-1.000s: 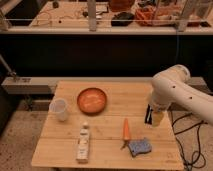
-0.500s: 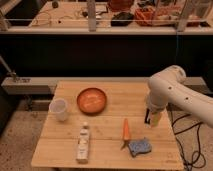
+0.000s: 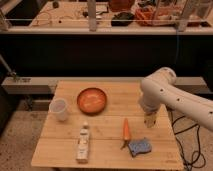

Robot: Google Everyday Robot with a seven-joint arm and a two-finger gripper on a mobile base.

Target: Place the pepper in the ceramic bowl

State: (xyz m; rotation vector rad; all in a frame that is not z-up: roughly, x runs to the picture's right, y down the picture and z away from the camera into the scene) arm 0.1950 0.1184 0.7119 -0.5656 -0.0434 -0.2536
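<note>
- The gripper point(image 3: 151, 120) hangs fingers-down over the right part of the wooden table point(image 3: 110, 155), its jaws apart and holding nothing.
- Compared with a second ago, the white arm point(image 3: 165, 92) sits a little further left and the gripper slightly lower, nearer the pepper; nothing on the table has shifted.
- The pepper point(image 3: 126, 131) lies flat on the wood just left of the gripper. It is slim, orange-red and tapered, with its dark stem end towards the front edge.
- Its lower end is close to the blue-grey sponge point(image 3: 139, 147).
- The ceramic bowl point(image 3: 92, 100), orange-brown and shallow, stands apart to the pepper's upper left.
- A translucent white cup point(image 3: 59, 109) stands left of the bowl.
- A white bottle point(image 3: 83, 145) lies near the front; its label cannot be read.
</note>
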